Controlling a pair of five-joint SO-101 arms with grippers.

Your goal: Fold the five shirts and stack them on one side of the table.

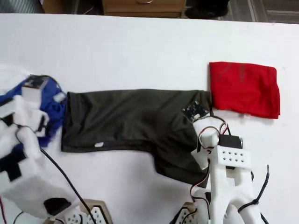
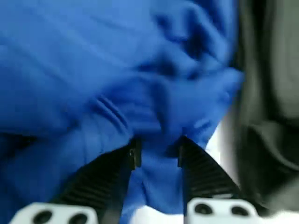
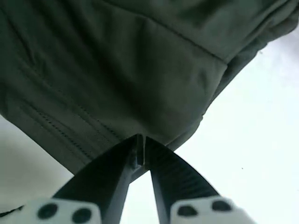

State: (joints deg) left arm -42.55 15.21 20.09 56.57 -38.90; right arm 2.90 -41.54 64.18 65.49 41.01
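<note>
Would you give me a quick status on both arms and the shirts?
Left gripper shut on bunched blue shirt. Right gripper shut and empty above edge of dark shirt. Red shirt folded, lying beside it.

wooden drawer unit (image 1: 142,6) | far side | dark object (image 1: 206,10) just beside it

A dark olive shirt (image 1: 131,119) lies spread lengthwise across the middle of the table (image 1: 140,42), flat but rumpled at its right end. A red shirt (image 1: 244,88) lies folded into a rectangle just beside that end, and a blue shirt (image 1: 55,105) is bunched at the left end
</note>
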